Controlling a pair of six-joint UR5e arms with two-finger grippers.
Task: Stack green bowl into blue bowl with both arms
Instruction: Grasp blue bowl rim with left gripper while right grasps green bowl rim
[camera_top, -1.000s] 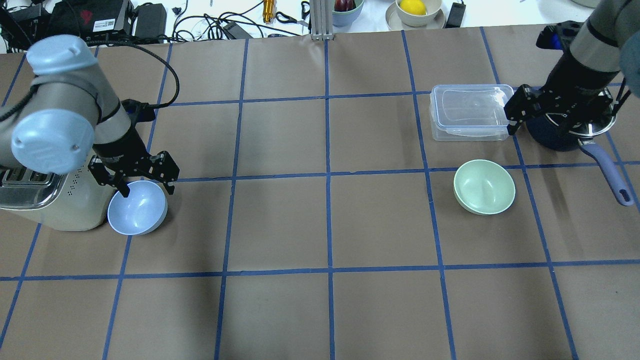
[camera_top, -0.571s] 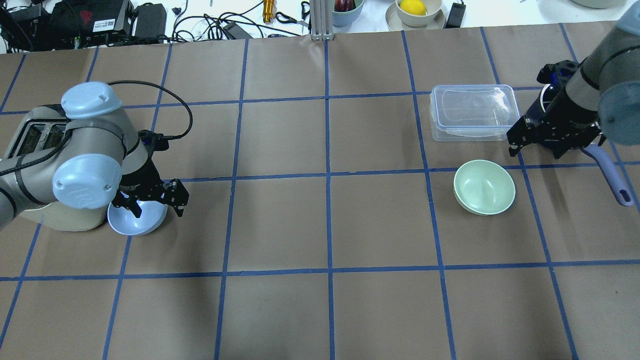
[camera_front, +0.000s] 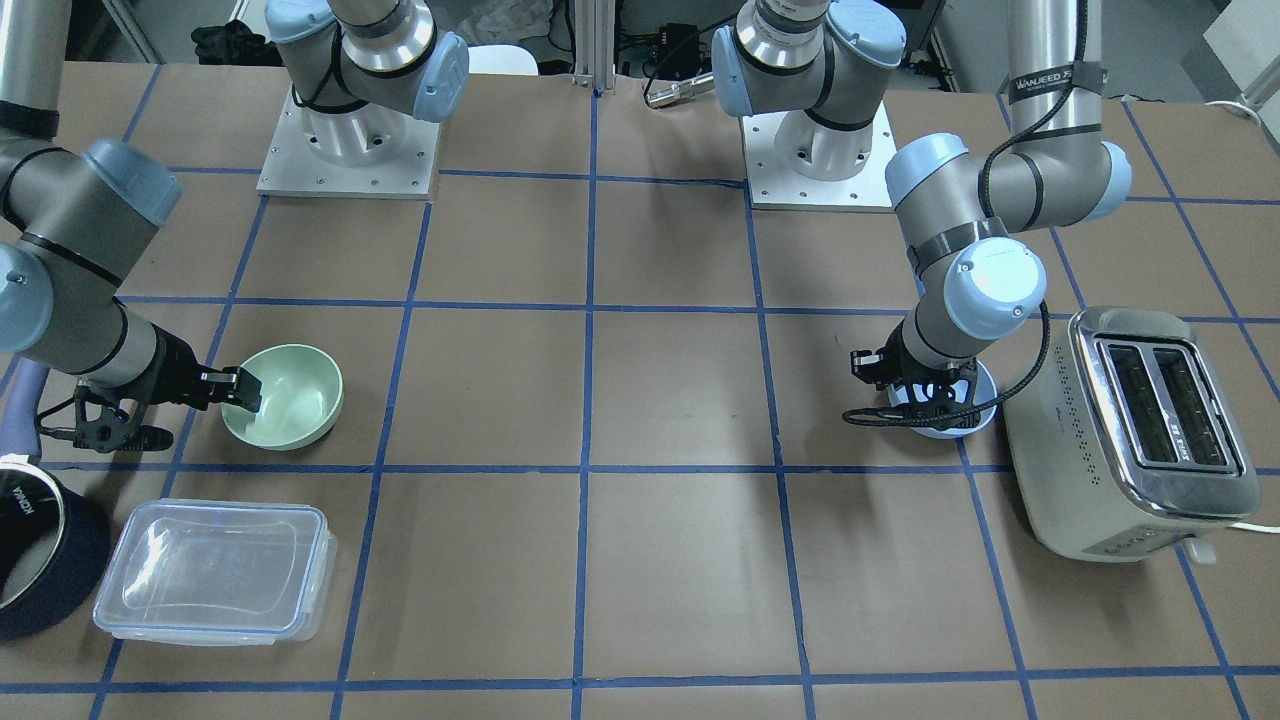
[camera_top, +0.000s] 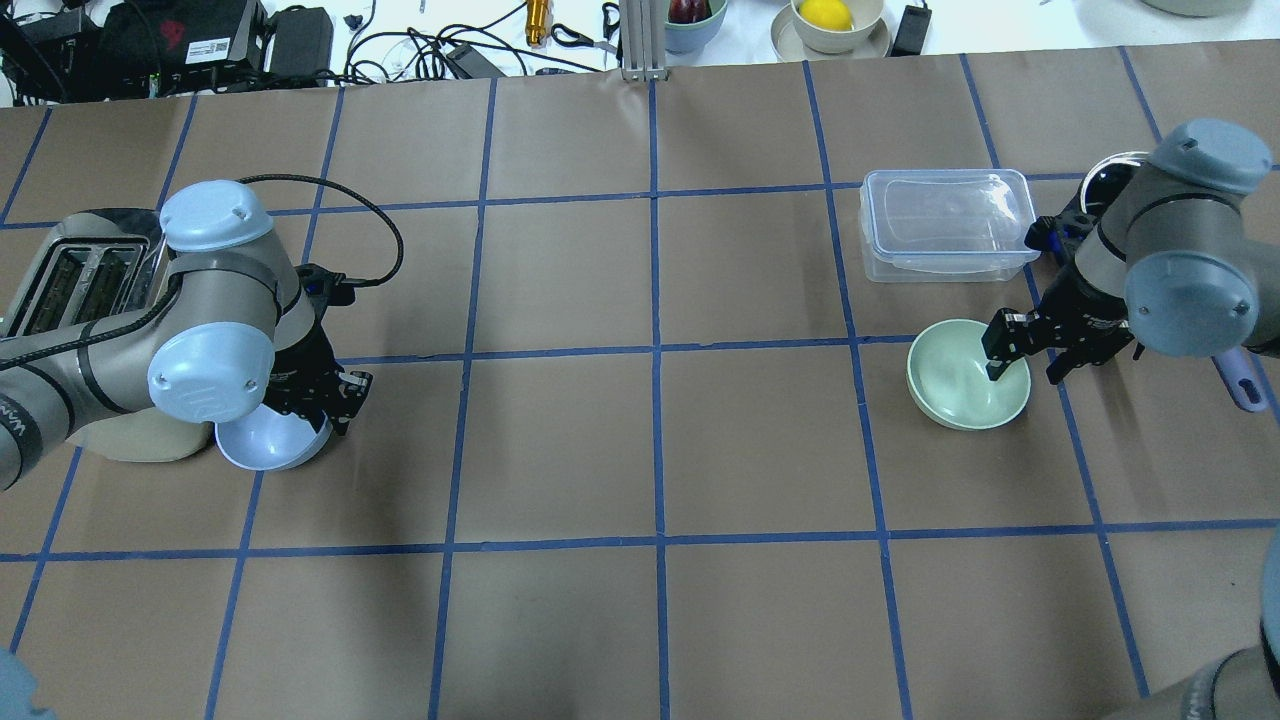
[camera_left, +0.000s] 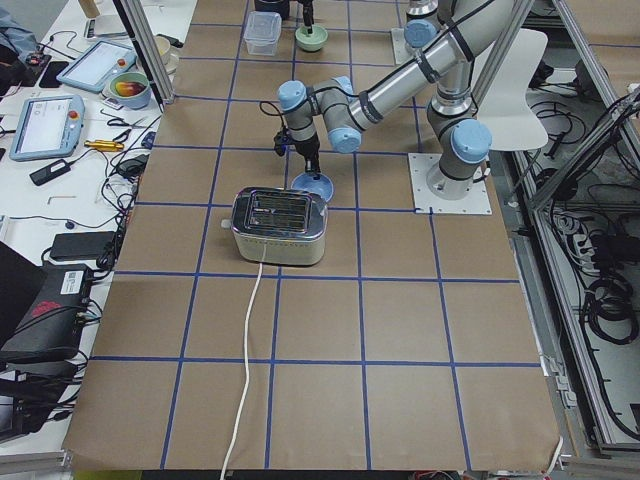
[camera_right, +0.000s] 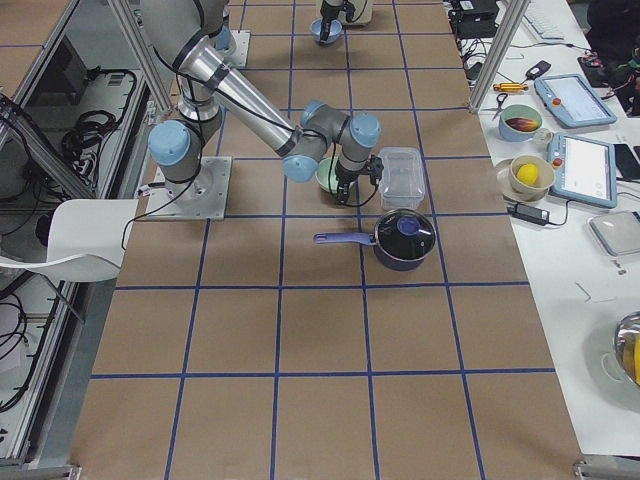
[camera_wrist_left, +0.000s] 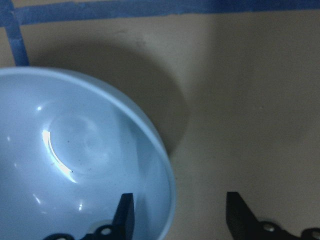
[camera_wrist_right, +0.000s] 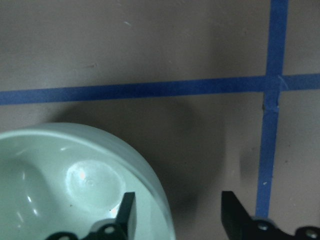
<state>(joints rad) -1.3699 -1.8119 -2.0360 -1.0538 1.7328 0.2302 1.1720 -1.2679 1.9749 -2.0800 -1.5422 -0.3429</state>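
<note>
The blue bowl (camera_top: 270, 445) sits upright beside the toaster, partly hidden under my left arm; it also shows in the left wrist view (camera_wrist_left: 75, 160) and the front view (camera_front: 975, 418). My left gripper (camera_top: 322, 400) is closing and straddles the bowl's right rim, one finger inside and one outside (camera_wrist_left: 180, 217). The green bowl (camera_top: 960, 385) sits upright on the right (camera_front: 290, 400). My right gripper (camera_top: 1022, 365) is open and straddles its right rim; the right wrist view (camera_wrist_right: 179, 215) shows one finger inside the green bowl (camera_wrist_right: 65, 185) and one outside.
A toaster (camera_top: 70, 265) stands against the blue bowl's left side. A clear lidded container (camera_top: 945, 225) lies just beyond the green bowl. A navy saucepan (camera_front: 40, 560) with a purple handle (camera_top: 1240, 380) stands partly hidden under the right arm. Cables and dishes lie past the table's far edge.
Both arms came down. The left gripper lowered onto the blue bowl's rim. The right gripper moved from above the saucepan toward me and left, down onto the green bowl's rim.
</note>
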